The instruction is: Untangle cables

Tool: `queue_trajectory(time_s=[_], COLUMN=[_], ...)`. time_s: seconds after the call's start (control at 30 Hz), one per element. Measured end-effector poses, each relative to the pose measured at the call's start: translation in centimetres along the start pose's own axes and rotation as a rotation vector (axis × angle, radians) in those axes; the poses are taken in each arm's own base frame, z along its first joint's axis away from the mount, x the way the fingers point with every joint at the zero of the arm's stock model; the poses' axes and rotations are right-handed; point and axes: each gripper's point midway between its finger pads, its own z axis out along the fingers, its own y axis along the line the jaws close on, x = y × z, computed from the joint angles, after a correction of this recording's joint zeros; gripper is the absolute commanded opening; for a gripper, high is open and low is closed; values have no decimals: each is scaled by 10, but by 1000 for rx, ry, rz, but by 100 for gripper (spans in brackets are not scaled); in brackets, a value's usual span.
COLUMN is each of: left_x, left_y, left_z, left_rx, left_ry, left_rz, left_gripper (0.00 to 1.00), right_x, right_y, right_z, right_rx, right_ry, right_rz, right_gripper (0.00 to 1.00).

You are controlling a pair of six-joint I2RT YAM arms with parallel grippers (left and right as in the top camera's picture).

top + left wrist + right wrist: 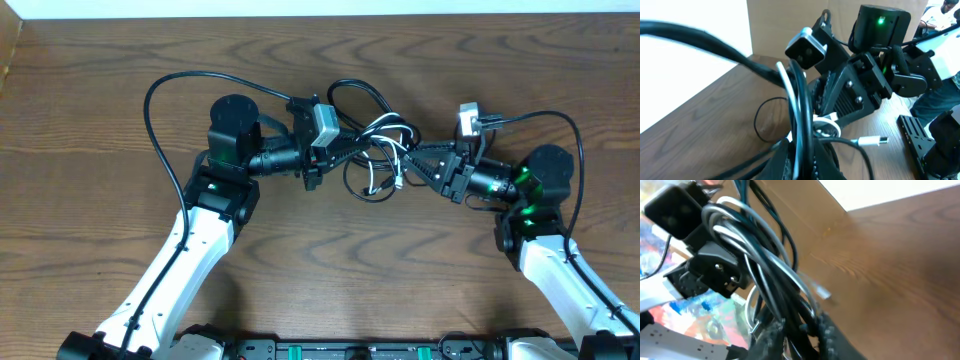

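The cables hung in a knotted bunch above the middle of the wooden table, strung between the two arms that met there from either side. The left gripper held the bunch's left end, and in its wrist view its jaws were pressed together on several black cords and one white cord, which rose steeply from the fingers. The right gripper faced it from the other side of the tangle. In the right wrist view a thick bundle of black and pale cords filled the narrow gap between that gripper's fingers, so it was closing on the cables too. From above, a black loop stood out behind the knot, and two short ends with small white plugs hung toward the near edge. A white plug with a metal tip hung in the air just beside the right gripper in the left wrist view.
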Motion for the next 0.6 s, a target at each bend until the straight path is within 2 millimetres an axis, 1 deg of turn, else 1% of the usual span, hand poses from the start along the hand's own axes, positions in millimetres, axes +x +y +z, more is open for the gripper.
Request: queue_trajectory(time_s=[0.17,0.37,0.53,0.6], left_x=[0,2,5,9], left_y=[3,15,34,45], left_z=[0,1,0,-2], left_rx=[-15,-90,-211,-285], left_ry=[2,11,21,29], left_rz=[-3,-12,-74,-127], left_gripper=[8,8,8,8], right_x=[1,0,-1,-1], right_y=[-4,-5,-6,-5], right_z=[0,0,1,2], right_rx=[14,21,27,27], right_ry=[-1,-8,-14,-14], right_rz=[-2,-10,-10,-10], right_gripper=[1,1,1,1])
